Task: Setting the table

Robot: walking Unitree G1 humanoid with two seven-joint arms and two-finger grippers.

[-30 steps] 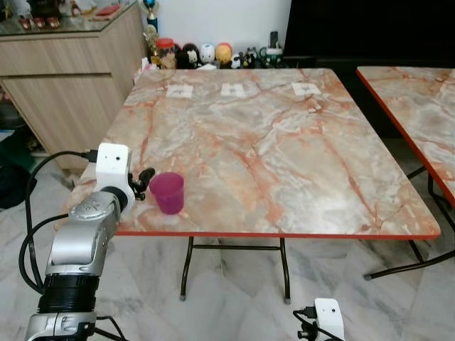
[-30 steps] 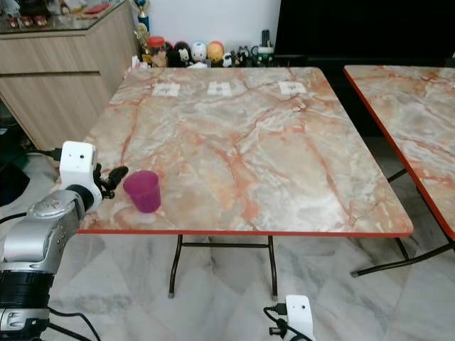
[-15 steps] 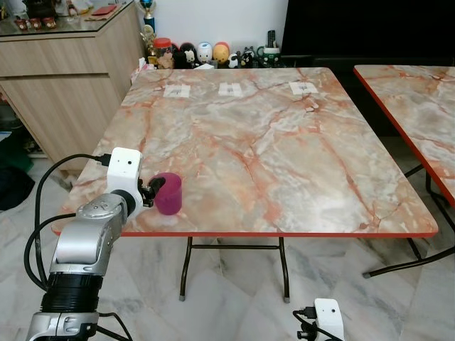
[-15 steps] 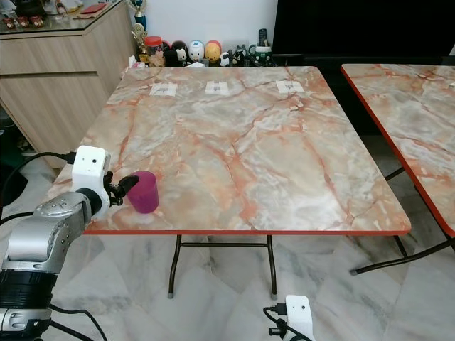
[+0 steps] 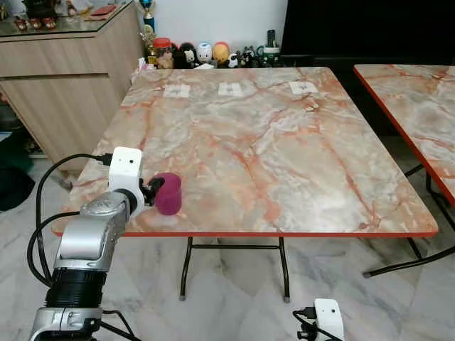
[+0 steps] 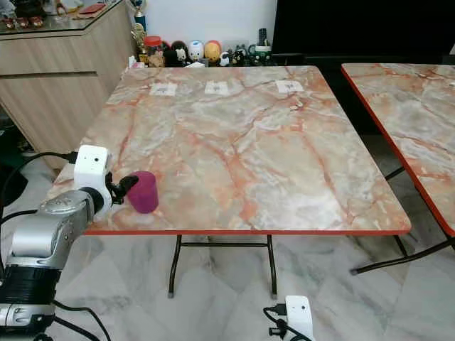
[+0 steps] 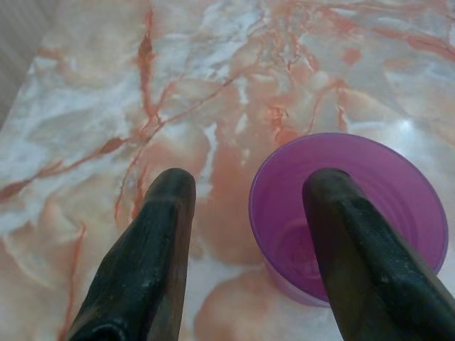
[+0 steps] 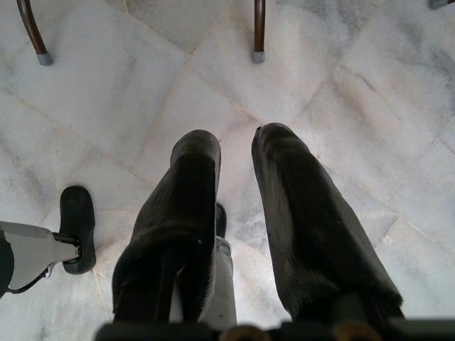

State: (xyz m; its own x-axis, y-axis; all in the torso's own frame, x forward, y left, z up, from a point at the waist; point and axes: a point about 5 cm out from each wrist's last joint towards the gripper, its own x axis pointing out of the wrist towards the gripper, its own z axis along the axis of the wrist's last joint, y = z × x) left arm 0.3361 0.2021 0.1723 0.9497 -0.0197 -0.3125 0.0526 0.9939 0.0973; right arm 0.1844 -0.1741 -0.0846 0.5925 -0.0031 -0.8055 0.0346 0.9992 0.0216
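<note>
A purple plastic cup (image 5: 168, 193) stands upright and empty near the front left corner of the marble table (image 5: 284, 142). My left gripper (image 5: 158, 186) is open, right at the cup's left side. In the left wrist view one of the fingers (image 7: 348, 234) lies across the cup's (image 7: 387, 188) mouth, and the other finger stands beside it over bare table. My right gripper (image 8: 234, 138) hangs low over the floor with a narrow gap between its fingers and nothing in them.
Three white paper tags (image 5: 231, 89) lie along the table's far side. Small figurines (image 5: 206, 53) stand behind it. A wooden cabinet (image 5: 64, 71) is at the left, and a second marble table (image 5: 419, 99) at the right. Folding legs (image 5: 186, 266) stand under the table on the marble floor.
My left gripper has come in from the left until its fingers reach the cup. The whole view has shifted a little. The right arm has stayed still.
</note>
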